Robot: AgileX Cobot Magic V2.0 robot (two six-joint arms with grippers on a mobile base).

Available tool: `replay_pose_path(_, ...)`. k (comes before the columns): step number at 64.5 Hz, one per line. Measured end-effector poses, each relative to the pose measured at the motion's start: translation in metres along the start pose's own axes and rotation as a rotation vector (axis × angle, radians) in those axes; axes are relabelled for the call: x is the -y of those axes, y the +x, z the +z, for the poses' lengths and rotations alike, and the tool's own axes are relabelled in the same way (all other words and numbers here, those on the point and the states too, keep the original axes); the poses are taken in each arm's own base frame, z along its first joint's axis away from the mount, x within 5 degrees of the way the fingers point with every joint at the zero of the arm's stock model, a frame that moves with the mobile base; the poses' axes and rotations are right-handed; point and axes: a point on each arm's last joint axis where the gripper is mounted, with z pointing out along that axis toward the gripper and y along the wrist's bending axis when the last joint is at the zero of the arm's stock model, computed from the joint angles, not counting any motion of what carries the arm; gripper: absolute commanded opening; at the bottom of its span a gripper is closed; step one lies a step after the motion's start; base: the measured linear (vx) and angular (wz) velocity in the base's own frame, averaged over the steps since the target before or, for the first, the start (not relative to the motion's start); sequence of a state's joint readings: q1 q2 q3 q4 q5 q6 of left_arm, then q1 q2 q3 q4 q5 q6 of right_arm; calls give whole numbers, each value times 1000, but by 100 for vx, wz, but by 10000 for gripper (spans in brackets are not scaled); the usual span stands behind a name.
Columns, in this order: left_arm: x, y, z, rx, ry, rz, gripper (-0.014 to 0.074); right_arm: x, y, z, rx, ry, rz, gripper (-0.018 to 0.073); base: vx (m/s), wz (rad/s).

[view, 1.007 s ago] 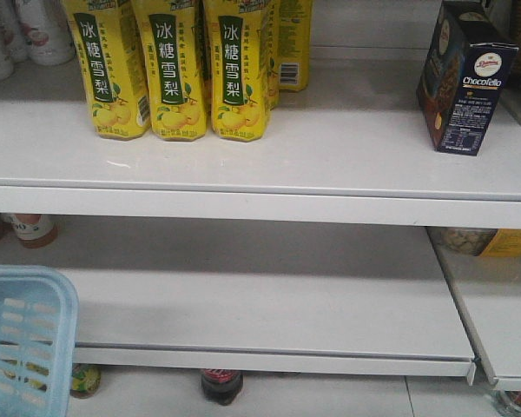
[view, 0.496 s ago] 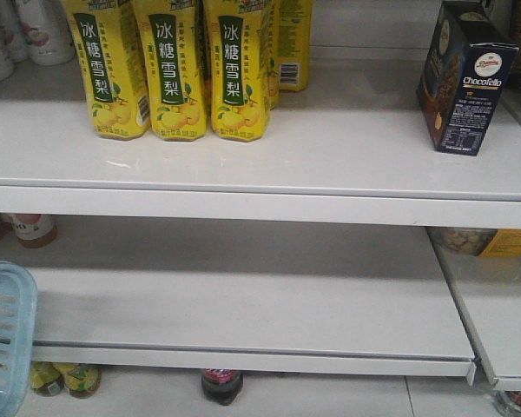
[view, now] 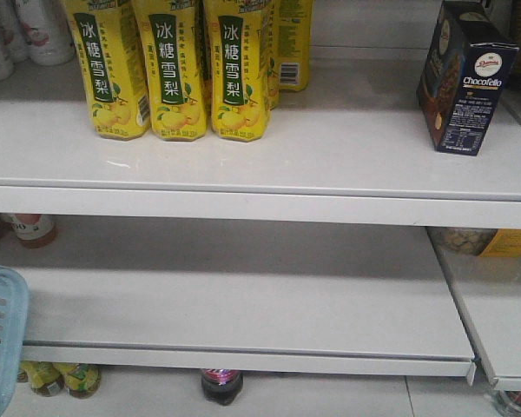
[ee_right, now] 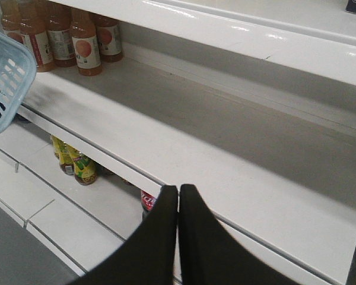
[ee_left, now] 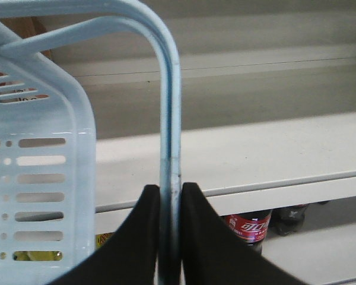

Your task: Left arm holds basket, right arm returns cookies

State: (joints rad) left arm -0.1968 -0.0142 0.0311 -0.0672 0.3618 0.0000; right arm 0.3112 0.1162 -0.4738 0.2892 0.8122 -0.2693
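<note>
Cookies (view: 463, 78): navy Chocofello box, standing upright on the top shelf (view: 330, 152) at the far right end, long axis vertical, turned so 1 corner edge faces forward. Nothing touches it. Looks already returned to the shelf, judging by where it sits.

Yellow drink cartons (view: 178, 69) stand well apart from it, on the left half of the same shelf.

Right gripper (ee_right: 178, 205): jaws clenched together, nothing between them. It points at the lower shelf (ee_right: 213, 154), so the box lies above it and to its right; only a dark corner shows at the top right edge of the right wrist view, likely that box. The right arm is the nearer one.

Left gripper (ee_left: 170, 199): jaws grasping the basket handle (ee_left: 168, 107), which runs vertically up out of them. Basket (view: 0, 334) hangs at the far left, in front of the lower shelf's front edge, well apart from the cookies and mostly out of frame. Its contents can't be told from these views.

Judgement: no re-grasp needed; any coming move is clearing away from the shelf.
</note>
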Motion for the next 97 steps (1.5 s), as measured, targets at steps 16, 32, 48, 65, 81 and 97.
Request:
replay_pose_path(16, 0, -1, 0, 12, -3, 7, -7, 0, 0, 0, 0, 0, 0, -3, 0, 0)
replay_pose_path(32, -4, -1, 0, 20, -63, -17, -7, 0, 0, 0, 0, 0, 0, -3, 0, 0)
replay_pose_path(48, -5, -1, 0, 24, -96, -43, -7, 0, 0, 0, 0, 0, 0, -3, 0, 0)
replay_pose_path(65, -4, -1, 0, 26, -78, -92, -7, 0, 0, 0, 0, 0, 0, -3, 0, 0)
replay_pose_path(81, -4, -1, 0, 26, -78, -92, -7, 0, 0, 0, 0, 0, 0, -3, 0, 0)
replay_pose_path(97, -4, -1, 0, 26, -78, -92, -7, 0, 0, 0, 0, 0, 0, -3, 0, 0)
